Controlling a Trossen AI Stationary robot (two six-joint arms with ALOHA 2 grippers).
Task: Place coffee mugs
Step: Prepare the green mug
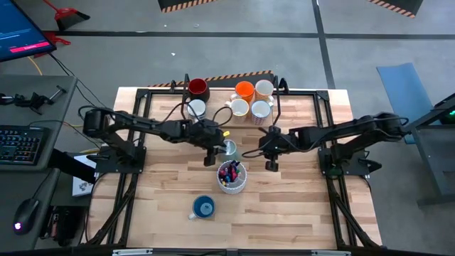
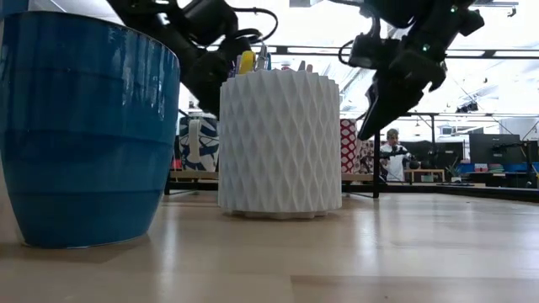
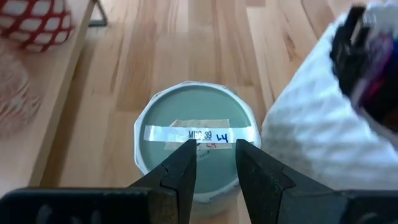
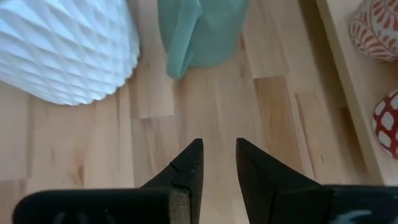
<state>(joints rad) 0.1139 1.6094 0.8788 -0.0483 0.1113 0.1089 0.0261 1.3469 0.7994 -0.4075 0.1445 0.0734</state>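
A pale green mug [image 3: 194,137] stands upside down mid-table, its base with a taped label facing up; it also shows as the green mug [image 1: 229,148]. My left gripper [image 3: 216,144] is over that base, pointing down, fingers slightly open. My right gripper [image 4: 219,144] hangs open over bare wood to the mug's right, touching nothing. A blue mug [image 1: 203,207] stands near the front. Dark red [image 1: 197,87], orange [image 1: 244,90], cream [image 1: 264,88] and three white mugs [image 1: 239,107] stand at the far edge. The pen cup [image 1: 232,176] is just in front of the green mug. My left gripper comes at the green mug from above, with both fingertips [image 3: 186,155] in front of the taped base [image 3: 168,134]. Whether they touch it, I cannot tell. The mug stands rim-down on the table.
The white textured pen cup [image 2: 280,143] stands close between the green mug and the blue mug [image 2: 84,126]. A raised wooden ledge [image 4: 348,68] with patterned mugs runs along the far side. A black frame borders the table. Bare wood lies to the right and near side.
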